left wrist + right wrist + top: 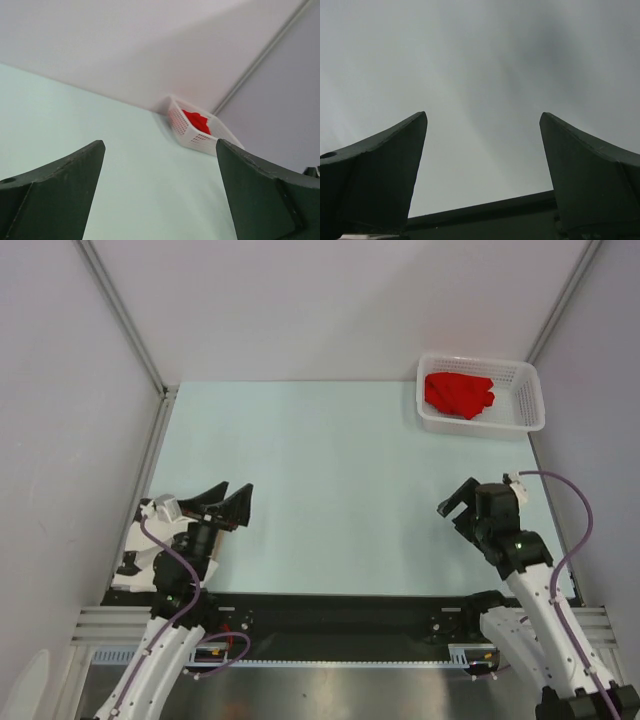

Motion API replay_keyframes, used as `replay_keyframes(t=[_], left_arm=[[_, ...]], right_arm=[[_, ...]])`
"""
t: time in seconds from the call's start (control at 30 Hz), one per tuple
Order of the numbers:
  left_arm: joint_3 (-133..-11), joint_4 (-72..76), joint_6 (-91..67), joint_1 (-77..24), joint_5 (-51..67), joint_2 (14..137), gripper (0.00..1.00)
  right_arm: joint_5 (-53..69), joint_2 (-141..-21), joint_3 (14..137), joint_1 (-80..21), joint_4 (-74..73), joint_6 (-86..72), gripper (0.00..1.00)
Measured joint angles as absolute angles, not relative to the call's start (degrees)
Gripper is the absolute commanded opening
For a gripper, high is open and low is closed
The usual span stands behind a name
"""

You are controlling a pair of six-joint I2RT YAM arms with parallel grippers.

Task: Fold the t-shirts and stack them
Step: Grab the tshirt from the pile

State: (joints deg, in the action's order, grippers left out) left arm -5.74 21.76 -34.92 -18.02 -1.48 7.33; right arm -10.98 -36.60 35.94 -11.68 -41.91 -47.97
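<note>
L gripper (236,488) & R gripper (453,498): both spread wide, holding nothing. Red t-shirts (458,393) bunched in white basket (480,426), far-R corner.

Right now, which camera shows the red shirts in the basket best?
Top camera: the red shirts sit crumpled in the basket, seen from above. Left wrist shows a small distant patch; right wrist shows none.
</note>
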Motion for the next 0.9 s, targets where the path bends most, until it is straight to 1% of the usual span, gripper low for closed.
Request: replay_keyframes(t=[0.1, 0.17, 0.3, 0.43, 0.5, 0.53, 0.7, 0.73, 0.8, 0.9], left_arm=[[-7.3, 18.4, -35.0, -18.0, -4.6, 9.4, 1.0], [-8.1, 17.3, -34.9, -18.0, -5.5, 11.4, 1.0], [-11.6, 14.1, -34.4, -18.0, -7.2, 16.9, 1.0], [-17.9, 10.6, -34.4, -18.0, -9.3, 24.3, 1.0], [-20.8, 9.8, -34.0, -18.0, -10.3, 28.0, 1.0], [-21.7, 9.7, -33.7, -18.0, -10.5, 29.6, 1.0], [-23.6, 9.7, -32.5, -18.0, -13.4, 35.4, 1.0], [-23.7, 9.6, -32.5, -18.0, -14.2, 36.3, 1.0], [-24.8, 8.5, -32.6, -17.9, -16.1, 39.1, 1.0], [-29.3, 4.0, -33.0, -17.6, -18.3, 43.7, 1.0]], right_arm=[[-12.1, -45.4, 41.1, -10.4, -41.8, -44.7, 1.0], [-10.8, -52.8, 47.2, -7.4, -40.9, -41.7, 1.0], [-5.1, -65.2, 60.0, 0.0, -38.2, -36.7, 1.0], [0.1, -75.7, 69.8, 5.4, -33.9, -34.1, 1.0], [1.0, -81.8, 75.0, 7.2, -32.2, -34.0, 0.96], [1.0, -84.7, 77.6, 7.7, -31.3, -33.9, 0.91], [-0.4, -102.0, 94.4, 8.8, -27.0, -33.0, 0.85], [-0.8, -106.4, 99.0, 8.8, -27.0, -32.9, 0.81], [-0.9, -113.6, 106.6, 8.8, -25.9, -32.9, 0.79], [-0.7, -127.5, 122.3, 8.4, -26.4, -32.7, 0.78]])
